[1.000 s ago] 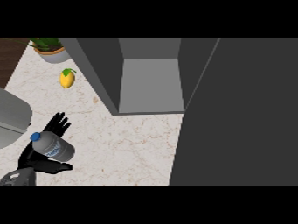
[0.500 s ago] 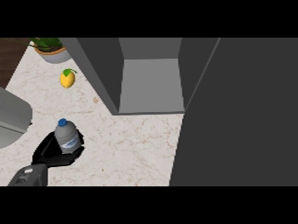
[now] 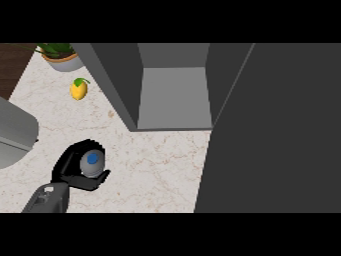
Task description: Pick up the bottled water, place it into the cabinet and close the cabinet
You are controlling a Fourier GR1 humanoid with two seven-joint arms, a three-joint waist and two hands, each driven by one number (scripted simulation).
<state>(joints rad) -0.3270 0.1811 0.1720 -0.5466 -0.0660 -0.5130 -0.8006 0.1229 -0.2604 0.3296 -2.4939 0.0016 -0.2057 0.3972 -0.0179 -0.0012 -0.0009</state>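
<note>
Fingers curled round the bottled water [image 3: 92, 164] was what the lower left of the frame showed: the left hand [image 3: 75, 172] had the bottle wrapped, thumb to the right and fingers arching over the left side, its grey forearm coming up from the bottom edge. The bottle was seen almost end-on, blue cap facing straight up at the camera, so its long axis ran close to upright and pointed toward the viewer, the body mostly hidden behind the cap and the hand. No right hand showed anywhere. Out from the hand lay the pale marbled counter [image 3: 158, 170], and up and to the right of it stood the cabinet [image 3: 171, 95], open, its grey inside visible, with the dark door [image 3: 291, 130] swung out and filling the right side of the frame. A mango [image 3: 78, 89] sat at upper left, a potted plant [image 3: 61, 55] beyond it, and a grey rounded appliance [image 3: 3, 135] at the left edge. The risk, by my reading, was the cabinet's near wall: the bottle had to travel up and right, and an upright bottle carried too low could clip that edge or the floor lip and twist in the grasp.
</note>
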